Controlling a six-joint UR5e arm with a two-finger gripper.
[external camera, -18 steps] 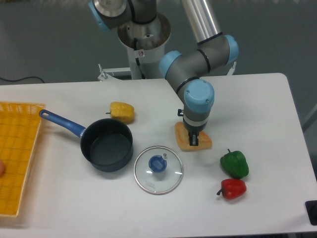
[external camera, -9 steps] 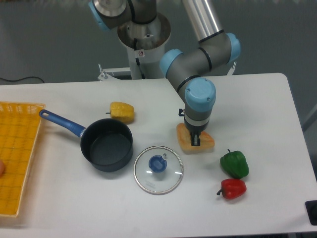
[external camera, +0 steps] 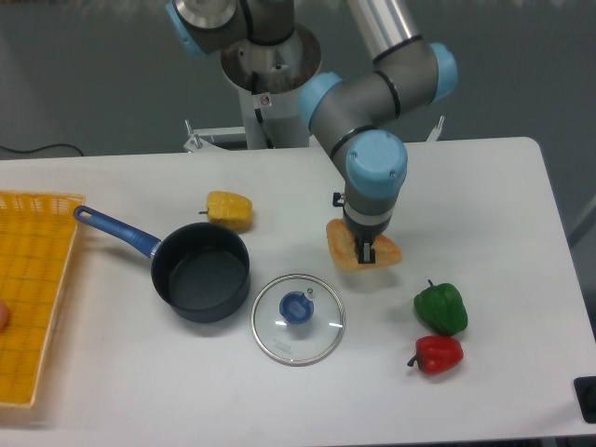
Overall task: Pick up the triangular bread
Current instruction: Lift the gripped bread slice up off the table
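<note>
Tool [external camera: 366,251] clamped on triangular bread [external camera: 346,248]; bread above table [external camera: 484,205]

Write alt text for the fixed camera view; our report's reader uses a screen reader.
A robot arm's claw grips a flat golden-orange triangular bread over a white table. Around it sit a dark saucepan with a blue handle, a glass lid, yellow, green and red bell peppers.

White table [external camera: 484,186] bearing: gripper [external camera: 365,250] closed on triangular bread [external camera: 343,248], near centre. Yellow bell pepper [external camera: 229,209] toward rear edge. Dark saucepan [external camera: 199,271], blue handle toward left edge. Glass lid [external camera: 298,318] beside saucepan. Green pepper [external camera: 440,308] and red pepper [external camera: 437,354] toward front right corner. Orange basket [external camera: 33,307] at left edge.
</note>
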